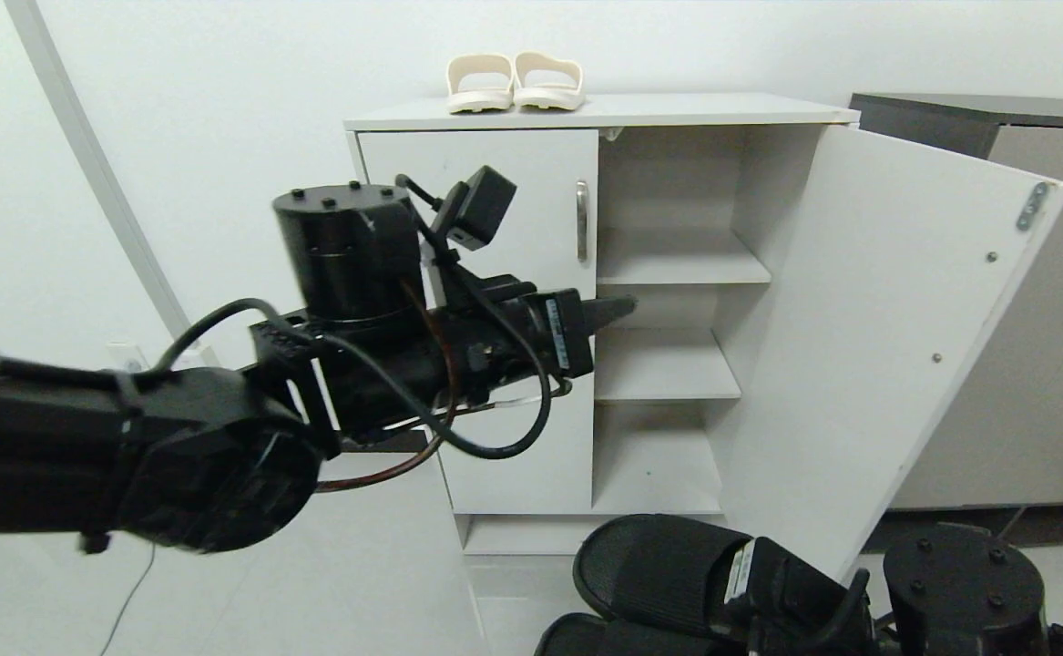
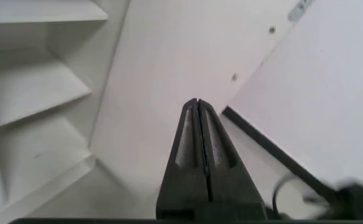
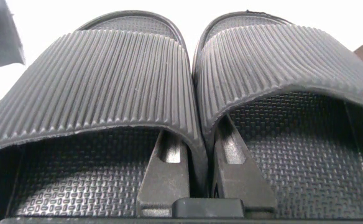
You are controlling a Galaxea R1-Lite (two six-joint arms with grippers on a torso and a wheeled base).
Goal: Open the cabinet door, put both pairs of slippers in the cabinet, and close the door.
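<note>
Right hand (image 3: pixel 198 142) was clamped on the black slippers (image 3: pixel 132 81), low before the open cabinet (image 1: pixel 476 182). Their long axes ran along the hand, toes away from the wrist. Left hand (image 1: pixel 627 305) was pressed together, empty, at shelf height. Cream slippers (image 1: pixel 515 82) sat atop.

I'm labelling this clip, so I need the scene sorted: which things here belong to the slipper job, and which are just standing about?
Job:
white cabinet
its open door
black slippers in the right claw
cream slippers on the cabinet top
shut left claw by the shelves

Standing about:
grey cabinet beside it
</note>
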